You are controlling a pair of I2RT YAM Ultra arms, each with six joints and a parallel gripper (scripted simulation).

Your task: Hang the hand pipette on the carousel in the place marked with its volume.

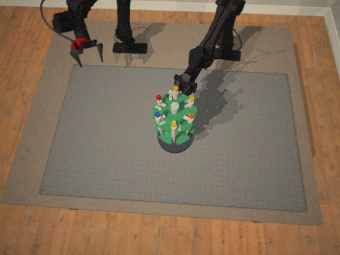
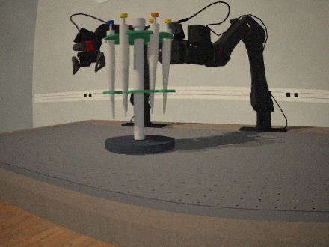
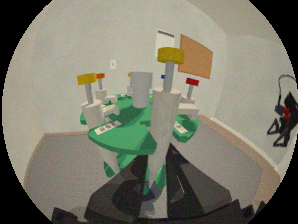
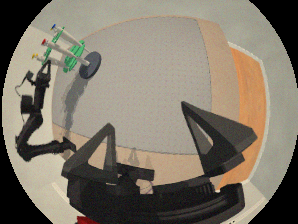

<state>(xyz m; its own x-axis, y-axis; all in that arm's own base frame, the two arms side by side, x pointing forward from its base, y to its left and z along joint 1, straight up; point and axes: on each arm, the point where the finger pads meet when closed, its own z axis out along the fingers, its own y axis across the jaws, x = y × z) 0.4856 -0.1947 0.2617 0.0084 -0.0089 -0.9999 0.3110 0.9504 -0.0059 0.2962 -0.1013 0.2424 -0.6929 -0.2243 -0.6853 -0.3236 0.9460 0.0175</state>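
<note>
Gray perforated mat [image 1: 116, 154] [image 2: 209, 180] [image 3: 65, 160] [image 4: 150, 75] on brown table [image 1: 23, 185] [image 2: 112, 206] [image 4: 220, 65], carousel's dark round base [image 1: 175, 147] [image 2: 112, 145] [image 4: 94, 65] on mat, black arm bases [image 1: 130, 48] [image 2: 243, 129] at far edge

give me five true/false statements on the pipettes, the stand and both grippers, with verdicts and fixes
1. The left gripper is closed on a yellow-buttoned pipette. True.
2. The right gripper is clamped on a pipette. False: it stands open with nothing between its fingers.
3. The carousel's round base is dark. True.
4. The blue button belongs to a pipette lying on the bench. False: that pipette hangs upright on the carousel.
5. Exactly one pipette has a yellow button. False: several do.
</note>
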